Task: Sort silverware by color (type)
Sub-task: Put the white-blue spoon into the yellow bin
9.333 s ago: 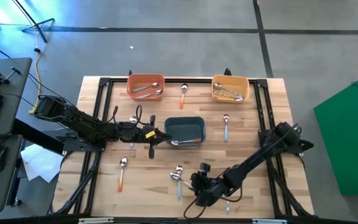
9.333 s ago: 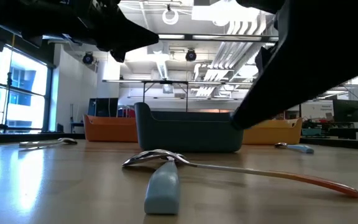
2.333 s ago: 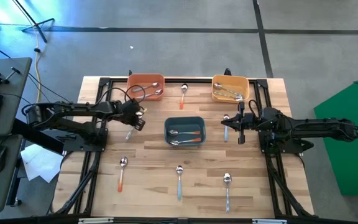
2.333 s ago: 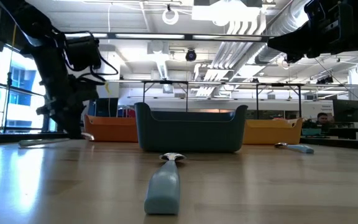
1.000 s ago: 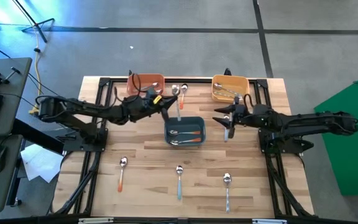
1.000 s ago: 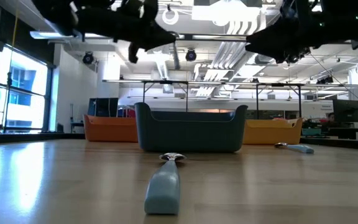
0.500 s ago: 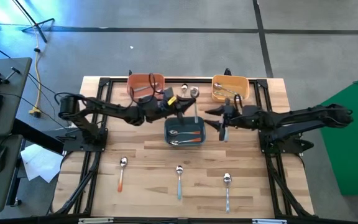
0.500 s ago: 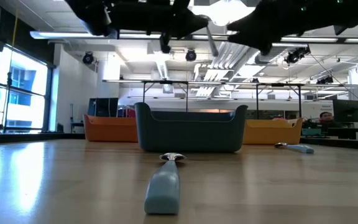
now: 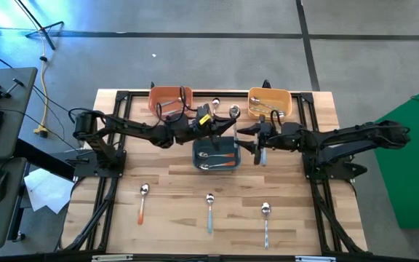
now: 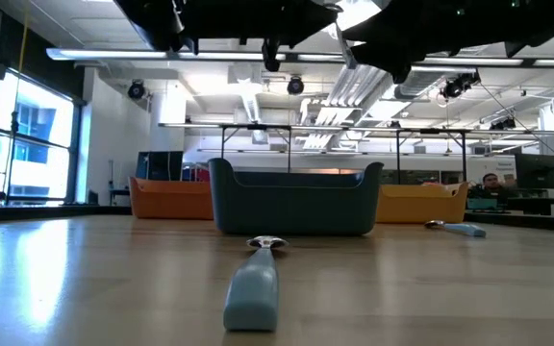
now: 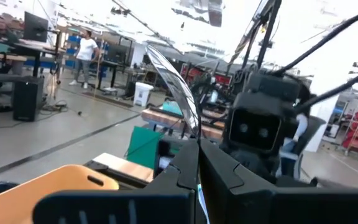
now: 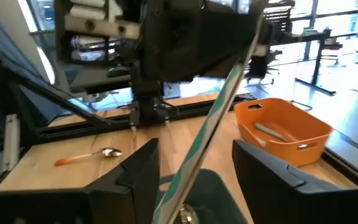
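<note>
My left gripper [image 9: 222,131] is shut on a spoon [image 9: 233,111] with a light blue handle, held above the dark blue bin [image 9: 195,164]. The spoon stands bowl up; its silver bowl [image 11: 179,81] rises from the fingers. My right gripper [image 12: 194,177] faces it from the table's right, open. Its fingers stand on either side of the light blue handle [image 12: 197,149] without touching it. In the low view the stem [image 10: 339,43] shows between both grippers. My left gripper pinches the spoon between its two fingers, just below the bowl. The fingers come nearly level from the table's left and lie across the spoon. The spoon is lifted clear, roughly upright, with the handle hanging below the fingers.
An orange bin [image 9: 158,96] and a yellow bin [image 9: 288,94] stand at the far edge, with an orange-handled spoon [image 12: 89,155] between them. Three spoons [image 9: 143,200] [image 9: 209,211] [image 9: 265,218] lie near the front edge. Another blue-handled spoon [image 10: 455,228] lies right of the dark blue bin.
My left gripper has carried the spoon toward the table's right, from the left of the dark blue bin to above it. My right gripper has moved toward the table's left until it faces the spoon.
</note>
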`<move>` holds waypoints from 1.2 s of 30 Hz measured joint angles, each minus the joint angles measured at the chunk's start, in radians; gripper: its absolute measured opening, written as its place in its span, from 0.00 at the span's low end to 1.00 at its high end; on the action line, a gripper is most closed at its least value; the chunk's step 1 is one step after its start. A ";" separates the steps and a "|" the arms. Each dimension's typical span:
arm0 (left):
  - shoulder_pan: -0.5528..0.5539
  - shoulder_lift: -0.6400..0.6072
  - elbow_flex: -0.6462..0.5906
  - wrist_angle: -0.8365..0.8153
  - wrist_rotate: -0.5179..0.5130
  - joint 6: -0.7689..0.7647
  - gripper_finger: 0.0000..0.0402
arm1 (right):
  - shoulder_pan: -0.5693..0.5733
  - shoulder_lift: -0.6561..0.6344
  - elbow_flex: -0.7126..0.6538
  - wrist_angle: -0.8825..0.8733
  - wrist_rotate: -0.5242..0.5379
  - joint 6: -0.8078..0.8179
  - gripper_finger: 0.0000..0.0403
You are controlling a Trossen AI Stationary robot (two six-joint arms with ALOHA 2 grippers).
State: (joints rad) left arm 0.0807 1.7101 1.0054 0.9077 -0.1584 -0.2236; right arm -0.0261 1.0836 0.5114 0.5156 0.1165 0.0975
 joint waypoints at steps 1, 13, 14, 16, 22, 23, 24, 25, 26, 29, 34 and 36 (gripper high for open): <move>-0.003 0.000 0.000 0.006 0.000 -0.002 0.00 | 0.000 0.006 0.000 0.012 -0.016 0.000 0.45; -0.016 -0.002 0.000 0.018 0.032 0.007 0.00 | -0.003 0.076 0.000 0.154 -0.040 0.016 0.05; -0.016 -0.002 0.000 0.019 0.036 0.007 0.00 | -0.002 0.075 0.000 0.155 -0.033 0.013 0.04; -0.015 -0.002 0.000 0.014 0.035 0.005 0.01 | -0.002 0.075 0.000 0.148 -0.030 0.011 0.05; -0.014 -0.002 0.000 -0.029 0.023 -0.008 0.09 | -0.027 0.049 0.000 0.089 -0.038 -0.013 0.03; -0.013 -0.002 -0.002 -0.040 0.020 -0.007 0.11 | -0.034 0.037 0.000 0.078 -0.033 -0.025 0.02; -0.012 -0.002 -0.010 -0.045 0.014 -0.003 0.13 | -0.039 0.020 0.000 0.051 -0.020 -0.036 0.02; -0.011 -0.005 -0.018 -0.062 0.004 -0.002 0.15 | -0.049 0.003 0.000 0.029 -0.009 -0.047 0.02; -0.007 -0.005 -0.027 -0.068 0.003 -0.002 0.17 | -0.060 -0.022 0.000 -0.008 0.006 -0.054 0.03; 0.007 -0.012 -0.059 -0.045 0.019 0.011 0.23 | -0.111 -0.086 0.000 -0.134 0.036 -0.070 0.03; 0.052 -0.039 -0.125 -0.013 0.062 0.025 0.28 | -0.233 -0.156 0.071 -0.469 0.080 -0.123 0.03; 0.067 -0.043 -0.154 0.023 0.106 0.028 0.28 | -0.290 -0.152 0.127 -0.642 0.092 -0.176 0.03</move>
State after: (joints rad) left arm 0.1478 1.6672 0.8512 0.9311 -0.0524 -0.1954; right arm -0.3159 0.9314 0.6379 -0.1261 0.2086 -0.0786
